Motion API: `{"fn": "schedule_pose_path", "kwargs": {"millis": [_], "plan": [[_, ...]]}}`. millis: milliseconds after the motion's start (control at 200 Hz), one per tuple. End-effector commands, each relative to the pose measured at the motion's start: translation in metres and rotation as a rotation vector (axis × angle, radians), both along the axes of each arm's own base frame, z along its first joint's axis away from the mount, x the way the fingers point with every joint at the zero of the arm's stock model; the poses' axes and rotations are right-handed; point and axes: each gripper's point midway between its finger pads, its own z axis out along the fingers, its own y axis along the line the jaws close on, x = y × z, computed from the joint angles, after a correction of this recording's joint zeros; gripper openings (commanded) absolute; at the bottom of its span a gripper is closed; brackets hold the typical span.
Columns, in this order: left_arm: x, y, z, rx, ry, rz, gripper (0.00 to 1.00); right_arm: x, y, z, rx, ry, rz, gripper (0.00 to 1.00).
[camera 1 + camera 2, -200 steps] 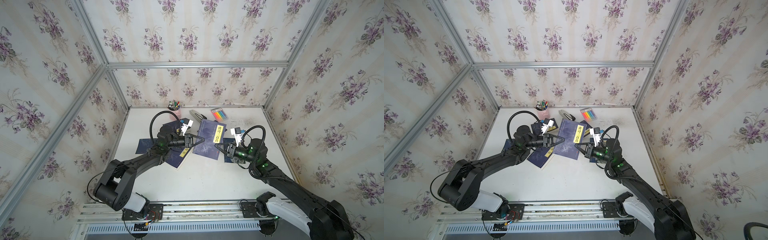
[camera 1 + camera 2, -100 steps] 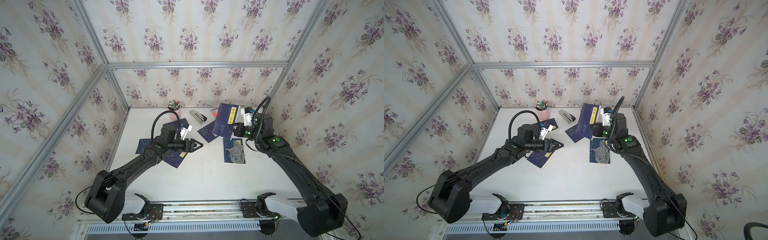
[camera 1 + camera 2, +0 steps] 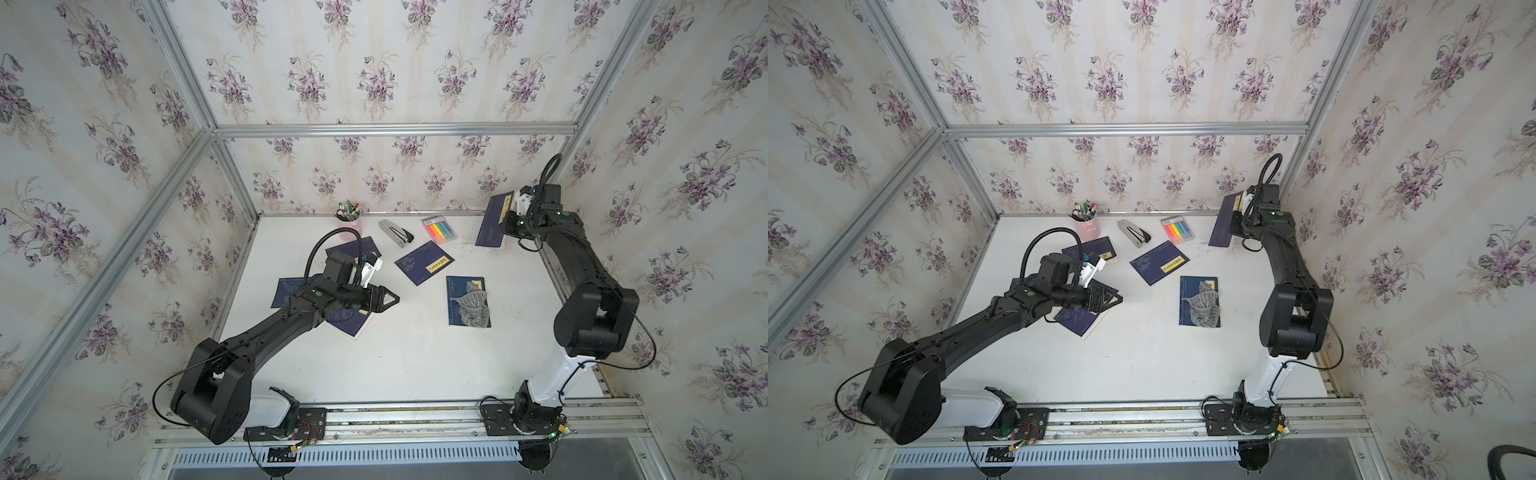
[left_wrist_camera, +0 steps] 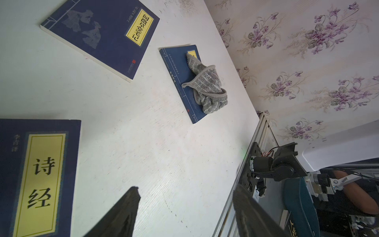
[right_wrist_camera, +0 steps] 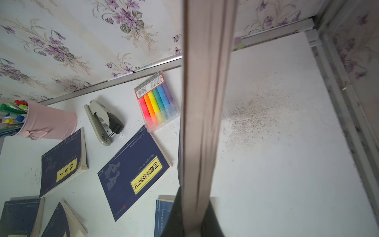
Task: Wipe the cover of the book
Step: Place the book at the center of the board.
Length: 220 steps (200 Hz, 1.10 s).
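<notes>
Holding the dark blue paperback book (image 3: 491,224) upright near the far corner in my clamped right gripper (image 5: 194,209); left gripper (image 3: 390,300) gapes empty; grey knitted cloth (image 3: 471,306) lies unheld, wiping seemingly pending.

The front half of the table (image 3: 415,365) is bare white, so a hand can move there freely. In the middle, a white lane runs between the left gripper (image 3: 395,298) and the cloth (image 3: 471,307) lying on a small book (image 3: 456,299). The back is crowded: a pen cup (image 3: 348,227), a stapler (image 3: 396,234), a marker pack (image 3: 439,228) and a flat book (image 3: 424,263) sit close together. The right gripper (image 3: 506,217) holds the upright book (image 3: 490,228), which blocks the back right corner.
</notes>
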Motion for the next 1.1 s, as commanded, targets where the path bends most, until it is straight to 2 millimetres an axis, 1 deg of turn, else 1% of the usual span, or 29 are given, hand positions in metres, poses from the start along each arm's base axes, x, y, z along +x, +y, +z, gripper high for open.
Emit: {"fn": "schedule_pose_path", "kwargs": {"millis": [0, 70, 150, 180, 190, 205, 370, 470, 570, 654, 729, 804, 954, 999, 1094], "plan": [[0.003, -0.001, -0.001, -0.015, -0.027, -0.021, 0.74, -0.002, 0.002, -0.038, 0.002, 0.11, 0.093, 0.0], [0.003, -0.003, -0.002, -0.036, -0.016, -0.028, 0.74, 0.005, -0.009, -0.061, 0.029, 0.15, 0.062, 0.0], [0.002, -0.004, -0.003, -0.041, -0.022, -0.036, 0.74, 0.01, -0.019, -0.079, 0.057, 0.179, 0.032, 0.0], [0.003, -0.004, -0.002, -0.045, -0.025, -0.035, 0.74, 0.011, -0.022, -0.084, 0.06, 0.184, 0.026, 0.0], [0.003, -0.004, -0.011, -0.036, -0.004, -0.036, 0.74, 0.011, -0.023, -0.085, 0.06, 0.185, 0.025, 0.0], [0.003, -0.005, -0.013, -0.035, 0.002, -0.037, 0.74, 0.012, -0.024, -0.087, 0.062, 0.188, 0.024, 0.0], [0.004, -0.006, -0.017, -0.038, 0.013, -0.043, 0.74, 0.013, -0.031, -0.11, 0.052, 0.224, 0.024, 0.0], [0.004, -0.005, -0.023, -0.031, 0.022, -0.044, 0.74, 0.01, -0.04, -0.13, 0.004, 0.281, 0.001, 0.0], [0.006, -0.006, -0.029, -0.028, 0.033, -0.044, 0.74, 0.004, -0.061, -0.152, -0.105, 0.348, -0.056, 0.0], [0.007, -0.007, -0.035, -0.028, 0.046, -0.049, 0.74, -0.003, -0.077, -0.164, -0.191, 0.395, -0.086, 0.0], [0.008, -0.008, -0.039, -0.029, 0.056, -0.052, 0.74, -0.007, -0.081, -0.17, -0.22, 0.414, -0.088, 0.0], [0.008, -0.008, -0.043, -0.03, 0.066, -0.055, 0.74, -0.009, -0.083, -0.171, -0.236, 0.421, -0.083, 0.0], [0.009, -0.007, -0.046, -0.026, 0.065, -0.055, 0.74, -0.014, -0.092, -0.163, -0.298, 0.421, -0.08, 0.0], [0.01, -0.006, -0.047, -0.022, 0.061, -0.05, 0.74, -0.016, -0.089, -0.161, -0.294, 0.419, -0.067, 0.0], [0.012, -0.003, -0.049, -0.012, 0.053, -0.036, 0.74, -0.02, -0.077, -0.158, -0.274, 0.414, -0.019, 0.0]]}}
